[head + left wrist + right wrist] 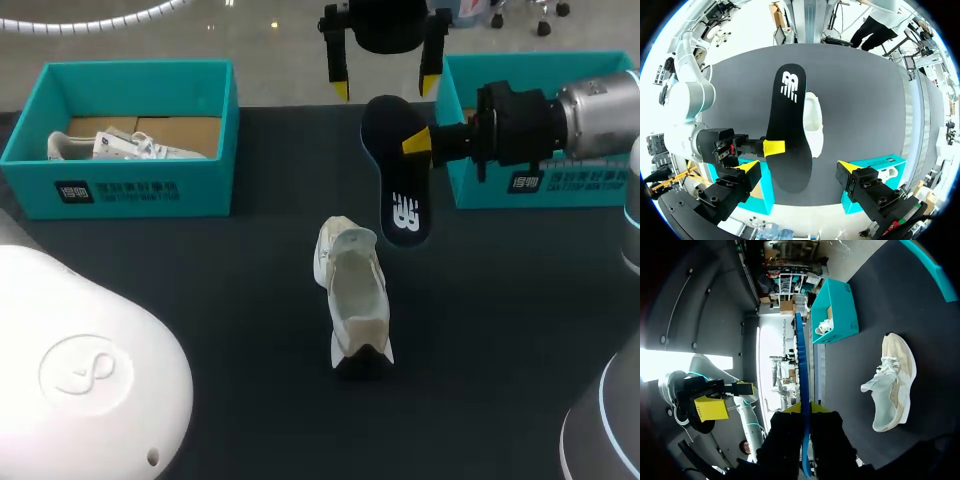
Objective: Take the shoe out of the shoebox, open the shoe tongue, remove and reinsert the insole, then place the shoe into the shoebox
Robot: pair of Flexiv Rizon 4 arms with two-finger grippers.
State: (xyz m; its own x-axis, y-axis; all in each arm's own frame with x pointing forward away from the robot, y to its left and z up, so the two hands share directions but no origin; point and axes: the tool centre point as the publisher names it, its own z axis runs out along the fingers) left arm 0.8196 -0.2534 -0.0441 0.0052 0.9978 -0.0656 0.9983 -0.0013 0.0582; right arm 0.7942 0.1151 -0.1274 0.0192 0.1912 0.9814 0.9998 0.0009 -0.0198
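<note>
R gripper (pixel 418 141) pinched tight on insole (pixel 400 200)

The insole (pixel 787 135) is covering one side of the white shoe (pixel 815 127) in the left wrist view. Overhead, the right arm (pixel 560 120) is hiding the inside of the right shoebox (pixel 470 190), and the picture's edge is cutting that box off. The wall of the left shoebox (pixel 140 190) is masking the lower part of the second shoe (pixel 120 147).
</note>
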